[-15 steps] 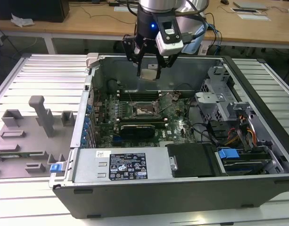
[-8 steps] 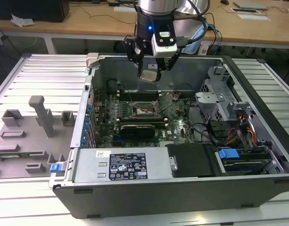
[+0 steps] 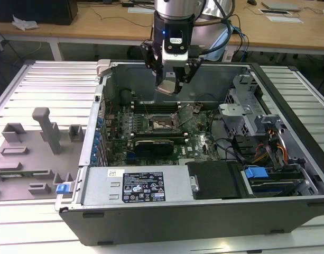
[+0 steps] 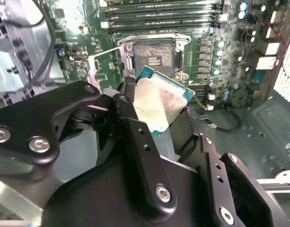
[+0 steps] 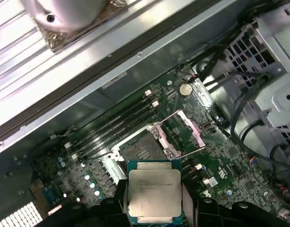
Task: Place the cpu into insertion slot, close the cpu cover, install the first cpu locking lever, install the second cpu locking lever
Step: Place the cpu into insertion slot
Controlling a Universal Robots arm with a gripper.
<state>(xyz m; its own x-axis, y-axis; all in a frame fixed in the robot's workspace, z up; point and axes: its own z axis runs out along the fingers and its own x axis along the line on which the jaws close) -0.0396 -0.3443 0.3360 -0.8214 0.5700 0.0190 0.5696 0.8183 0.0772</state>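
My gripper (image 3: 170,83) hangs inside the open computer case, shut on the cpu (image 3: 167,88), a flat square chip with a silver top and green edge. In both wrist views the cpu (image 4: 159,103) (image 5: 153,189) sits between the black fingers (image 4: 137,142), tilted and held in the air. The insertion slot (image 5: 141,152) (image 4: 154,57) (image 3: 160,124) lies below it on the green motherboard (image 3: 198,140), its dark pin field bare. Beside the slot, the cpu cover (image 5: 194,133) stands swung open.
The case (image 3: 204,211) lies on its side on a ribbed metal table. Long black memory slots (image 5: 116,125) run beside the socket. A drive cage and cables (image 3: 257,132) fill the exterior view's right; grey fixtures (image 3: 43,137) stand at its left.
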